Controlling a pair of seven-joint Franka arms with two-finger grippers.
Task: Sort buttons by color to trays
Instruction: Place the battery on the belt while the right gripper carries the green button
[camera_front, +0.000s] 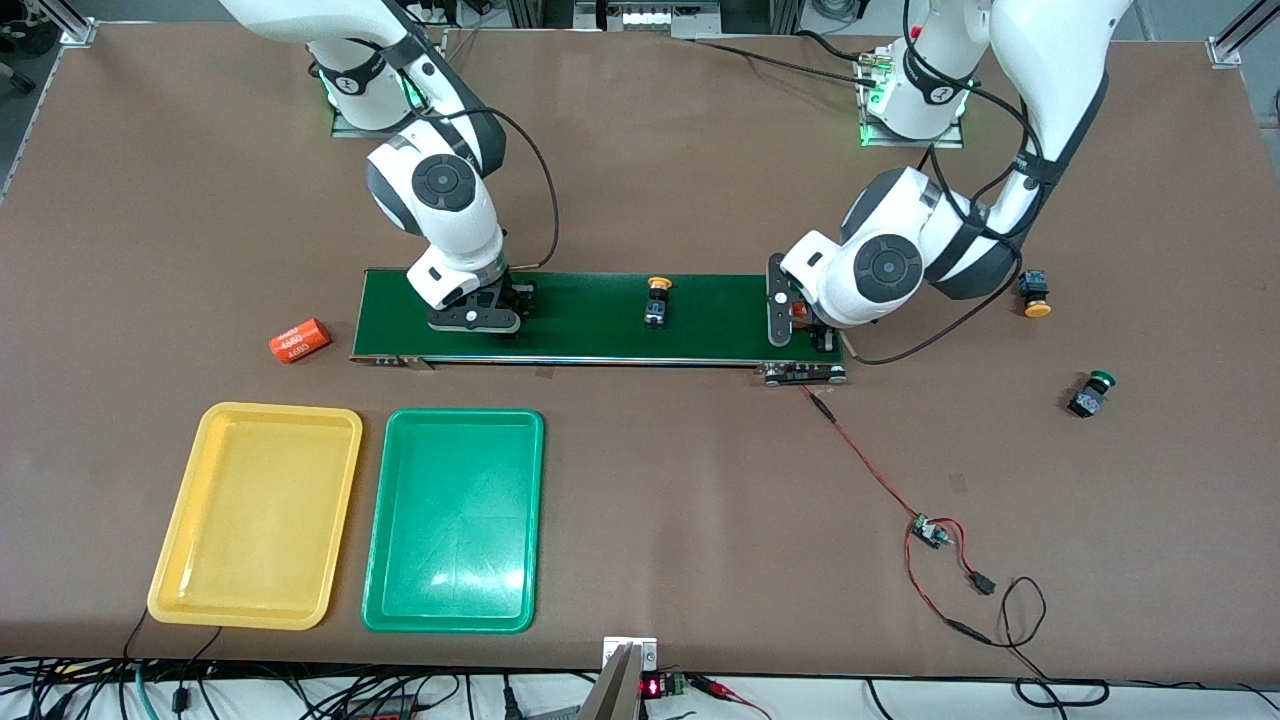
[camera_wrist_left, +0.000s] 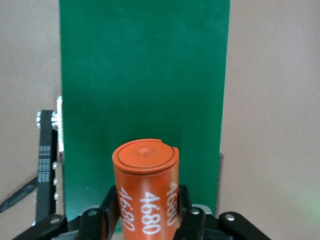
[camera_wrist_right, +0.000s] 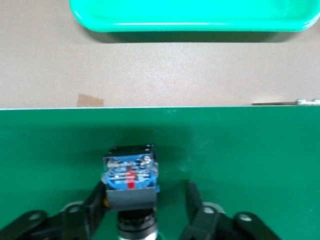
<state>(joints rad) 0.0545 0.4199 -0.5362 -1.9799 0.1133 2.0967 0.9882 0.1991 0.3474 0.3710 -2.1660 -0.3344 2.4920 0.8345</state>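
now right claw (camera_wrist_right: 145, 210) half-open round btn (camera_wrist_right: 131, 177), left claw (camera_wrist_left: 150, 217) clamping cylinder (camera_wrist_left: 146, 187)

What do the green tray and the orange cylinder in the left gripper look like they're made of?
Green tray: probably moulded plastic with a glossy finish, going by the bright glare patch, faint scuffs and rounded raised rim.

Orange cylinder, clamped in the left gripper over the conveyor belt: smooth matte orange skin with white print, probably a plastic sleeve or cap; what is underneath cannot be seen.
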